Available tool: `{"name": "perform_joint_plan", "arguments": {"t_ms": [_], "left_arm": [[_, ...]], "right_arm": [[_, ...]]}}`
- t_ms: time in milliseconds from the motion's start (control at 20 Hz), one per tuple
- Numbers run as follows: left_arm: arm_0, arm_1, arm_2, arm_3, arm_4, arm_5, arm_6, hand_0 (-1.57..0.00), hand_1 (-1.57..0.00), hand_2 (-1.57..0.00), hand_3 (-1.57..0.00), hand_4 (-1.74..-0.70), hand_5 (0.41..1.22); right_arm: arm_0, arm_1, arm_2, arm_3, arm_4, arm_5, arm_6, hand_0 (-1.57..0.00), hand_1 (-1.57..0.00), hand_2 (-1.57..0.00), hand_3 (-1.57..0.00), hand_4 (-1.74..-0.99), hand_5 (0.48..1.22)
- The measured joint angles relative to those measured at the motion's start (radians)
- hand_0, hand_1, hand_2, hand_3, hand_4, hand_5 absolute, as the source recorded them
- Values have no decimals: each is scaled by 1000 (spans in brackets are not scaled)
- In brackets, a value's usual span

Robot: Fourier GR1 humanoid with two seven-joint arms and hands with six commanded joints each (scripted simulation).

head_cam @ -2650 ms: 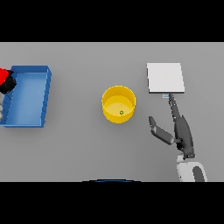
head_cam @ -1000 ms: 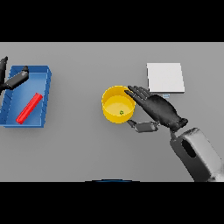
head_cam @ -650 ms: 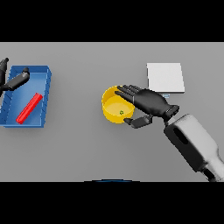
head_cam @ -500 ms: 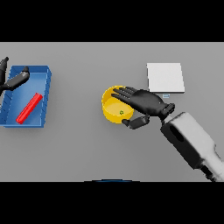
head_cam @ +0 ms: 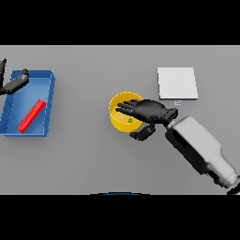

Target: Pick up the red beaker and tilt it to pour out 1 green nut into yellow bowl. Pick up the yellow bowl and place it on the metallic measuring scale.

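Right hand (head_cam: pixel 149 111) spread open over yellow bowl (head_cam: pixel 117 117) at table centre, thumb under rim, holding nothing; scale (head_cam: pixel 176 83) at 2 o'clock. Shallow rim pinch could tip bowl, spilling nut (head_cam: pixel 130 121).

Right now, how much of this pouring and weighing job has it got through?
The pour looks done: a green nut lies in the yellow bowl, and the red beaker lies in the blue bin by the left hand. In hand: the right hand reaches over the bowl, fingers across its rim, thumb outside. Left: lifting the bowl onto the scale, which stands bare.
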State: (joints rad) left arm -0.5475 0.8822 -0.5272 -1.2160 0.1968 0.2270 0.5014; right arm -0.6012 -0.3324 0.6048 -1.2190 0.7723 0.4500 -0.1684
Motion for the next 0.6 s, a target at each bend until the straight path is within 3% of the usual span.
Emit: {"name": "perform_joint_plan", "arguments": {"t_ms": [250, 400, 500, 600], "left_arm": [[13, 0, -9, -11, -9, 7, -8, 1, 1, 1, 1, -793, 731], [4, 3, -9, -11, -7, 0, 1, 1, 1, 1, 1, -792, 725], [5, 4, -6, -5, -7, 1, -3, 1, 1, 1, 1, -793, 722], [2, 0, -5, -2, -7, 2, -6, 1, 1, 1, 1, -795, 725]], "right_arm": [[-39, 14, 31, 44, 25, 28, 18, 1, 1, 1, 1, -1304, 713], [-45, 41, 43, 61, 33, 37, 48, -16, -40, -68, -94, -1339, 784], [-54, 42, 56, 66, 47, 36, 54, -258, -236, -233, -249, -1387, 900], [-55, 31, 64, 56, 49, 48, 36, -721, -664, -624, -472, -1488, 1016]]}}
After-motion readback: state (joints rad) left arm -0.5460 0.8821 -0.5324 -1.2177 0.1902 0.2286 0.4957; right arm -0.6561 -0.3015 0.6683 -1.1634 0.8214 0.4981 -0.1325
